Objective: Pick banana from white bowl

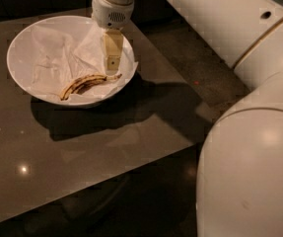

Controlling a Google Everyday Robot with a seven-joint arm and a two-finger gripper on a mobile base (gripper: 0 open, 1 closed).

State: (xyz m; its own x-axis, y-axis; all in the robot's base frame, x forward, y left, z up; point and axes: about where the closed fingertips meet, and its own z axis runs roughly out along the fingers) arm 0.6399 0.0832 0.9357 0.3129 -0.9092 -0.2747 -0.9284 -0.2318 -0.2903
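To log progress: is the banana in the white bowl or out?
In. The banana lies on the paper inside the white bowl; the gripper is above its right end.

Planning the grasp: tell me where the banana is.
Upper left of camera view: the banana lies in the white bowl, near side, just below the gripper.

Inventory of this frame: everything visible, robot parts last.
banana: 1, dull yellow streaked dark brown, lying on the paper in the bowl's near side
white bowl: 1, white, on the table, upper left of view
crumpled paper: 1 lining, white, inside the bowl
table: 1, dark and glossy, under the bowl
gripper: 1, white with tan tip, pointing down into the bowl's right side, near the banana's stem end
arm: 1, white, running from the right edge of view to the gripper
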